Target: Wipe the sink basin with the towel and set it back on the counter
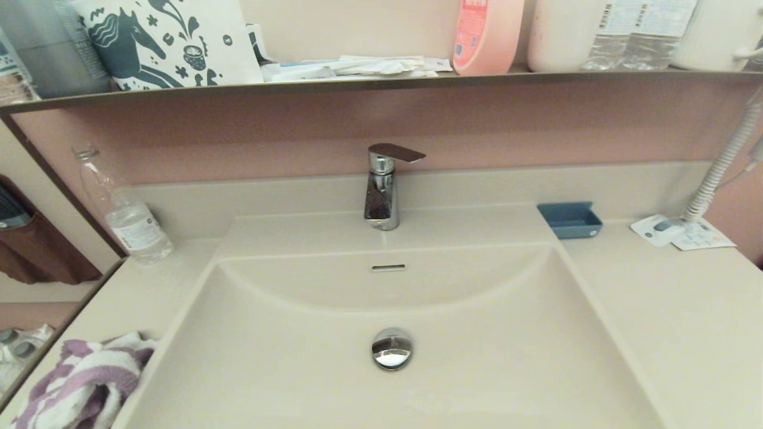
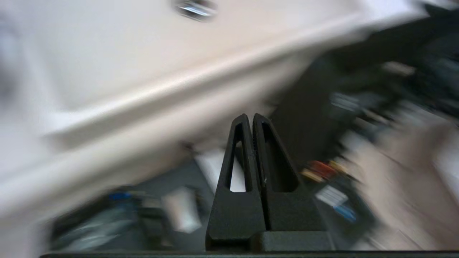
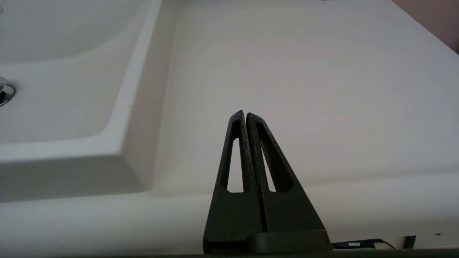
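You have the towel (image 1: 83,384) lying bunched on the counter (image 1: 667,310) at the basin's left front corner, white with purple stripes, its folds reaching right up to the rim and partly cut off by the bottom edge of the head view. The sink basin (image 1: 286,357) beside it holds nothing but its round chrome drain plug (image 1: 391,348), with the slot overflow (image 1: 388,267) in the curved back wall and the chrome tap (image 1: 384,187) standing on the ledge behind. Neither arm shows in the head view, so you must go by the wrist cameras. Your left gripper (image 2: 250,116) has its two black fingers pressed together with nothing between them; it hangs off the front of the vanity, below the basin's front edge, over dark blurred clutter, touching nothing you can make out. Your right gripper (image 3: 244,113) is likewise closed and empty, fingers meeting along their length, poised above the front edge of the right-hand stretch of counter, beside the basin's right rim; whether the tips touch the surface you cannot tell. Farther out, a blue soap dish (image 1: 570,219) sits at the basin's back right corner, a leaflet (image 1: 682,233) and a white coiled cord (image 1: 724,158) lie at the far right, a clear water bottle (image 1: 122,208) stands at the back left, and the upper shelf (image 1: 381,82) carries a printed bag (image 1: 170,42), papers and a pink bottle (image 1: 486,36).
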